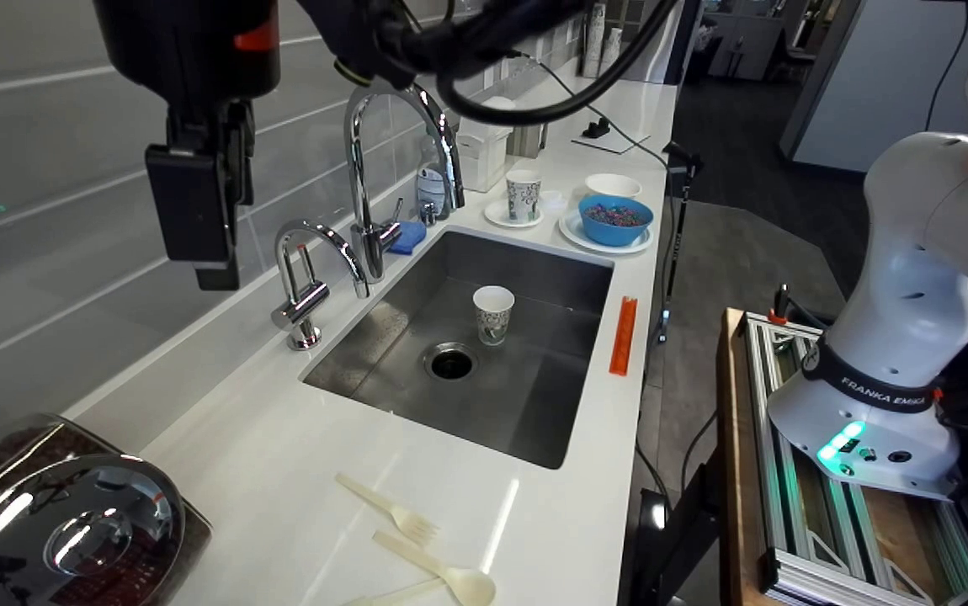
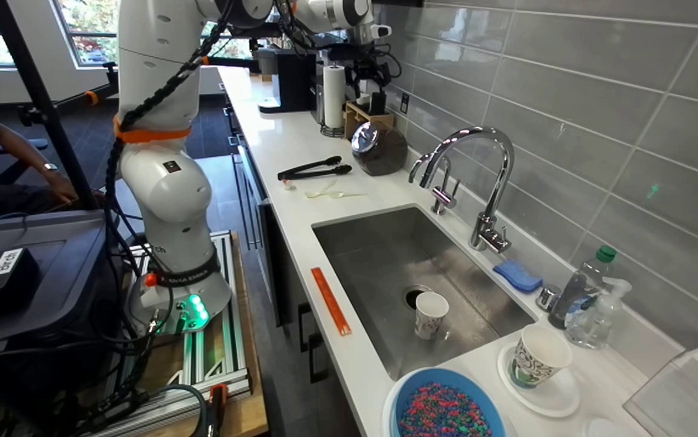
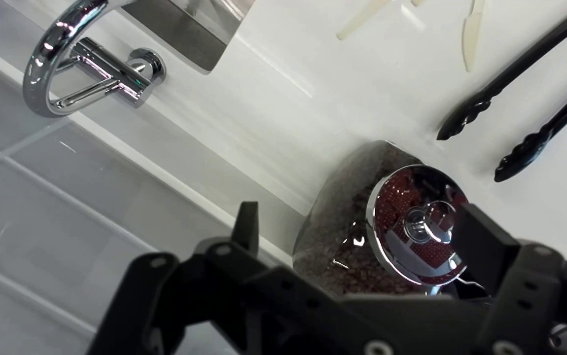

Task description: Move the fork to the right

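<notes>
The pale cream fork (image 1: 391, 510) lies flat on the white counter just short of the sink, its tines pointing away from the tiled wall. It shows small in an exterior view (image 2: 344, 195). In the wrist view only its handle (image 3: 362, 19) shows at the top edge; the head is cut off. My gripper (image 3: 367, 227) is open and empty, fingers wide apart. It hangs high above the counter near the wall, over the dark jar and well away from the fork. It also shows in both exterior views (image 1: 216, 268) (image 2: 370, 102).
A pale spoon (image 1: 450, 576) and knife (image 3: 471, 42) lie beside the fork. Black tongs (image 2: 315, 169) and a jar with a shiny lid (image 3: 333, 231) stand nearby. Chrome taps (image 1: 303, 303) rise behind the sink (image 1: 534, 421), which holds a paper cup (image 1: 493, 316).
</notes>
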You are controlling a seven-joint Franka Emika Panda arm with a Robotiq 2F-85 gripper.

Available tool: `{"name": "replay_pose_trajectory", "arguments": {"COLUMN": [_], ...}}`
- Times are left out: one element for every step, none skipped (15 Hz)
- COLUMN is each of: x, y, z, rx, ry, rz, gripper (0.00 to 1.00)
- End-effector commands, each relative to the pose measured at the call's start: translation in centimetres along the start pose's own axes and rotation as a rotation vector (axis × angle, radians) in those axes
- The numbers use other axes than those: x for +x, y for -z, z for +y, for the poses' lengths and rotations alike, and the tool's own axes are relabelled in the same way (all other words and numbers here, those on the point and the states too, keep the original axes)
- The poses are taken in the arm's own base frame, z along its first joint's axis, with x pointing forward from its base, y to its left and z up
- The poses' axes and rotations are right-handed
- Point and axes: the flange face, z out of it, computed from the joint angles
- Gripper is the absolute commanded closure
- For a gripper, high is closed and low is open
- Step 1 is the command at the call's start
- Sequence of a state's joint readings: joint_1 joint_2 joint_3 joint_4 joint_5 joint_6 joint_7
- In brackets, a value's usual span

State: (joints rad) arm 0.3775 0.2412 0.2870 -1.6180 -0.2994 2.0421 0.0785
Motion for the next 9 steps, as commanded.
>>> {"name": "replay_pose_trajectory", "arguments": {"x": [0.1,0.0,-0.1,-0.5,-0.9,-1.3,-1.7,-2.2,-2.6], "y": [0.1,-0.7,-1.8,-3.6,-4.8,-6.0,-7.2,-8.3,-9.4], "z": [0.0,0.5,0.8,1.0,1.0,1.0,1.0,1.0,0.9], "rx": [0.000,0.014,0.039,0.077,0.103,0.116,0.128,0.136,0.148], "ry": [-0.001,-0.028,-0.043,-0.074,-0.102,-0.124,-0.151,-0.174,-0.191], "rz": [-0.001,-0.010,-0.007,-0.026,-0.034,-0.052,-0.050,-0.055,-0.052], "gripper": [0.00,0.00,0.00,0.00,0.00,0.00,0.00,0.00,0.00]}}
